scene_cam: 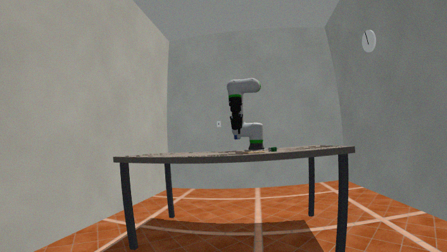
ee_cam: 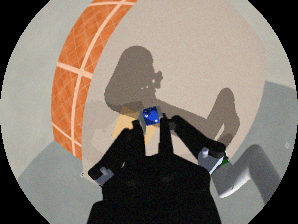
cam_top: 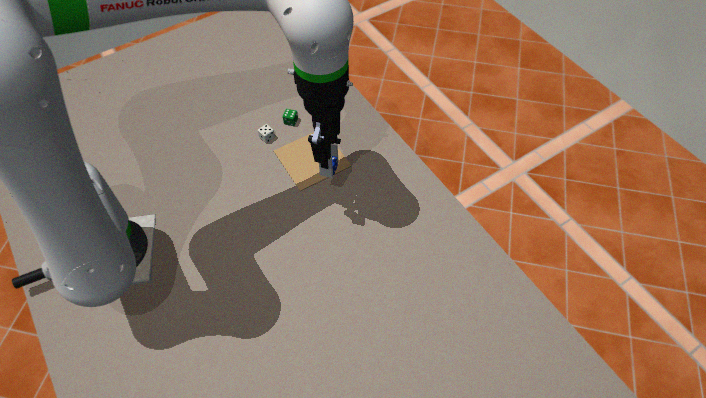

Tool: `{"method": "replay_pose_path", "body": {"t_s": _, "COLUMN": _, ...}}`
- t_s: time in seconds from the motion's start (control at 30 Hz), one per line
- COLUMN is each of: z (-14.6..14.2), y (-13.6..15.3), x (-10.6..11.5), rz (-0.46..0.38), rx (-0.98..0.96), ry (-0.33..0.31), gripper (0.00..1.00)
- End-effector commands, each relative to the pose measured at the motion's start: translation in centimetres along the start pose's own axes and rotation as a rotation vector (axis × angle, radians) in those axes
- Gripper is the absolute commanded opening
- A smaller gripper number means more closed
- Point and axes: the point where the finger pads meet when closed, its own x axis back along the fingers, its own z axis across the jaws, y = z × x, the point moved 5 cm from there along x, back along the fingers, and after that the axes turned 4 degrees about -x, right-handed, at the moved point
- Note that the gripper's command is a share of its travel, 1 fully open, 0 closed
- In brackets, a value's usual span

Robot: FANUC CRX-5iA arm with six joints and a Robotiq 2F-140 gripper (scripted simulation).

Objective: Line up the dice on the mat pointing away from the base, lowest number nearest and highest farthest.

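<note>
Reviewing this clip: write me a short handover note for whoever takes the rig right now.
Gripper: shut on the blue die, held in the air above the near-right part of the mat.
White die and green die: both on the table, off the mat, on its far-left side, apart from each other.
Done: blue die picked up. No die is on the mat yet.
Left: set the blue die down on the mat with the same face up, release, then bring the white and green dice over and line all three up pointing away from the base, lowest number nearest. The blue die's number is too small to read.
</note>
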Motion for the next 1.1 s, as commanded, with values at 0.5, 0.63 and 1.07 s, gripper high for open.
{"method": "replay_pose_path", "body": {"t_s": 0.5, "z": -3.6, "y": 8.2, "x": 0.4, "rz": 0.001, "rx": -0.534, "ry": 0.0, "gripper": 0.16}}
{"method": "replay_pose_path", "body": {"t_s": 0.63, "z": -3.8, "y": 9.1, "x": 0.4, "rz": 0.001, "rx": -0.593, "ry": 0.0, "gripper": 0.16}}
{"method": "replay_pose_path", "body": {"t_s": 1.07, "z": -4.4, "y": 11.2, "x": 0.4, "rz": 0.001, "rx": -0.736, "ry": 0.0, "gripper": 0.16}}
